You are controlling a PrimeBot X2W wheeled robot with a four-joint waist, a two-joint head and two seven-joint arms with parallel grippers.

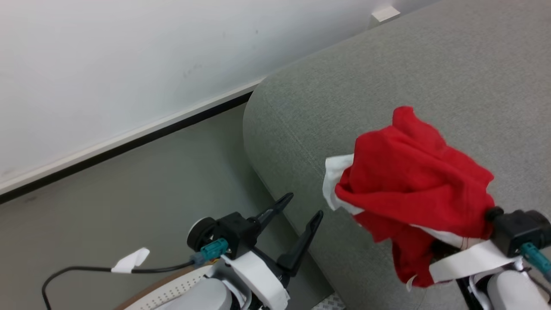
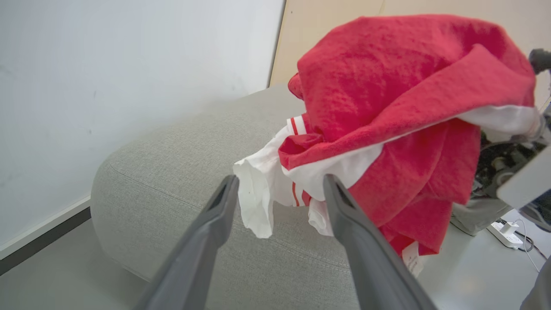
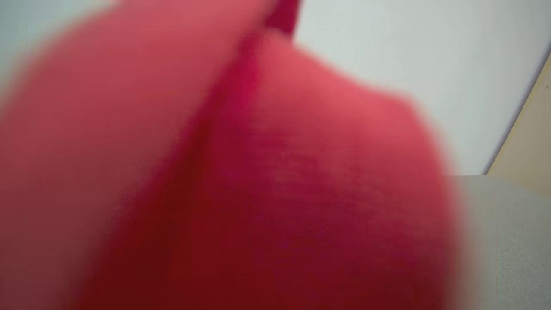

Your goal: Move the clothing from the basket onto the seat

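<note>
The red clothing with white trim hangs bunched in the air over the front edge of the grey seat. It drapes over my right gripper and hides the fingers; only the black wrist body shows at the lower right. My left gripper stands open and empty beside the seat's rounded corner, left of the garment. In the left wrist view the clothing hangs just beyond the spread fingers, above the seat. Blurred red clothing covers most of the right wrist view. The basket peeks in below my left arm.
A white wall with a dark baseboard runs behind grey floor left of the seat. A black cable with a white tag hangs from my left gripper's wrist. A power strip sits on the floor to the right.
</note>
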